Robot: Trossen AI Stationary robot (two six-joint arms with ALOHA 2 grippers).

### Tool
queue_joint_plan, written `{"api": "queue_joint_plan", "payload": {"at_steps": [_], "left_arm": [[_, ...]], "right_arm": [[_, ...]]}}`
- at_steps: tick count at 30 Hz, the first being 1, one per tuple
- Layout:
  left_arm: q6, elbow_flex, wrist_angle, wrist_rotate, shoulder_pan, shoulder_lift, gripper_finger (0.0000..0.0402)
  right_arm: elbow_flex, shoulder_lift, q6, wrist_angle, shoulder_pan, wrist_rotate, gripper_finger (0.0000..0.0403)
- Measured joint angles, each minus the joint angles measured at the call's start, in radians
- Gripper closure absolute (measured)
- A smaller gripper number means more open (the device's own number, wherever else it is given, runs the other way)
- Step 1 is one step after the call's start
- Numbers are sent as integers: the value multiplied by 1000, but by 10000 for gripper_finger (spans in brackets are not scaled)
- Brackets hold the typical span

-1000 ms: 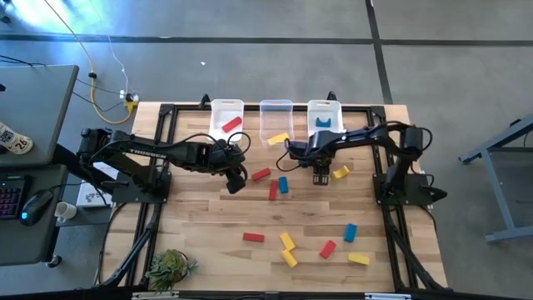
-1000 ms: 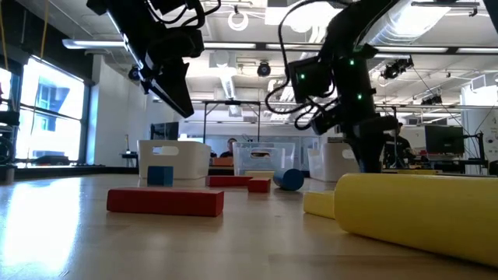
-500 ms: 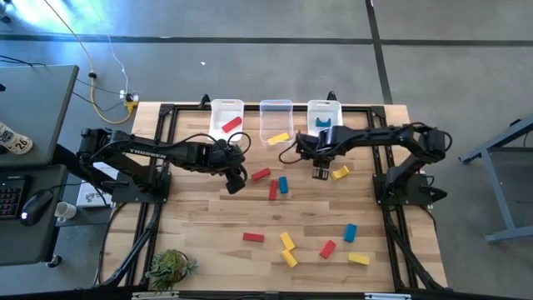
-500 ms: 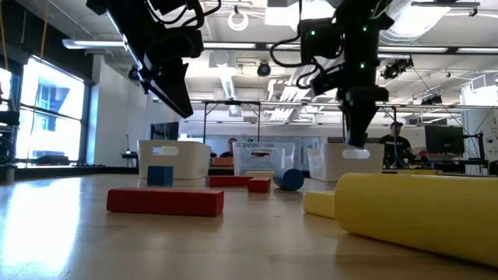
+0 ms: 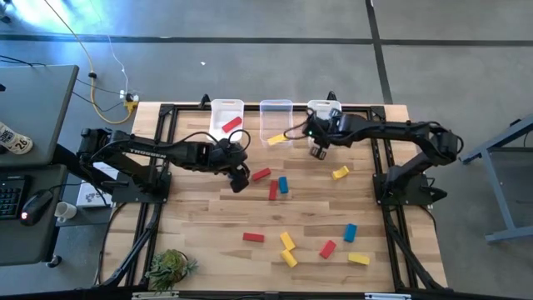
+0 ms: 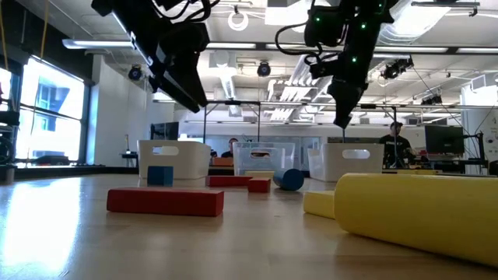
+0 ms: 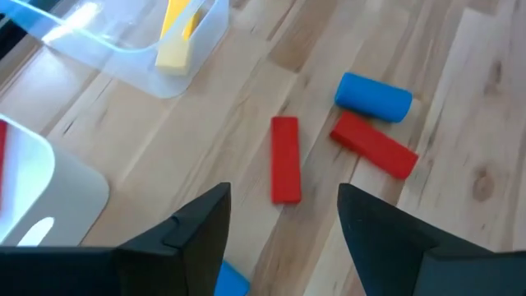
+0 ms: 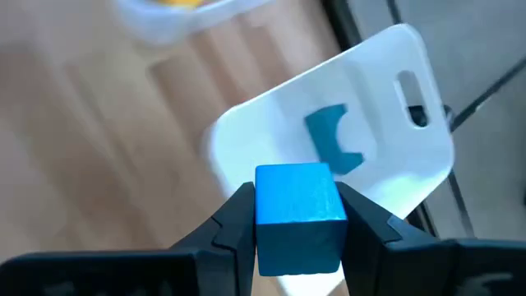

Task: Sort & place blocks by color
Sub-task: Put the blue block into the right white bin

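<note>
Right now your right gripper [image 8: 300,238] is clamped on a blue block [image 8: 299,215], both fingers pressed flat against its sides. It hangs above the table [image 5: 208,217] at the near edge of the right bin [image 5: 325,111], which already has one notched blue piece [image 8: 335,138] lying inside.

Your left gripper [image 7: 283,238] has its fingers about half open and nothing between them. It sits over the left half of the table, just in front of the left bin [image 5: 226,112], pointing down at a red bar [image 7: 285,158]. Just beyond that bar lie another red bar [image 7: 374,145] and a blue cylinder [image 7: 372,97], touching each other or nearly so.

You can see one red block [image 5: 231,124] in the left bin and one yellow block [image 5: 277,138] in the middle bin [image 5: 276,109].

On the open wood, a yellow block [image 5: 340,173] lies near the right gripper. Along the front of the table you have a red bar [image 5: 253,237], two yellow blocks [image 5: 287,249] close together, a red block [image 5: 327,249], a blue block [image 5: 350,232] and a yellow bar [image 5: 358,259], all apart from the bins.
</note>
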Motion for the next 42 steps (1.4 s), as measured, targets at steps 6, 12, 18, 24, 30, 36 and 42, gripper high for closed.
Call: {"api": "queue_joint_plan", "payload": {"at_steps": [6,12,18,24,30,36,42], "left_arm": [[-42,0,21,1,-1,5,192],[-43,0,36,59,-1,49,192],[-46,1,70,84,5,126,192],[-49,1,144,169,26,202,192],[-79,1,169,177,61,260,193],[-82,1,179,186,104,314,194],[-54,0,221,230,125,349,194]], "right_arm": [[0,0,36,99,-104,1,291],[0,0,68,104,-199,-61,289],[0,10,108,105,-252,-111,288],[0,39,105,117,-255,-190,287],[0,95,105,128,-255,-218,286],[-1,121,84,143,-255,-221,282],[-1,121,56,162,-253,-221,243]]}}
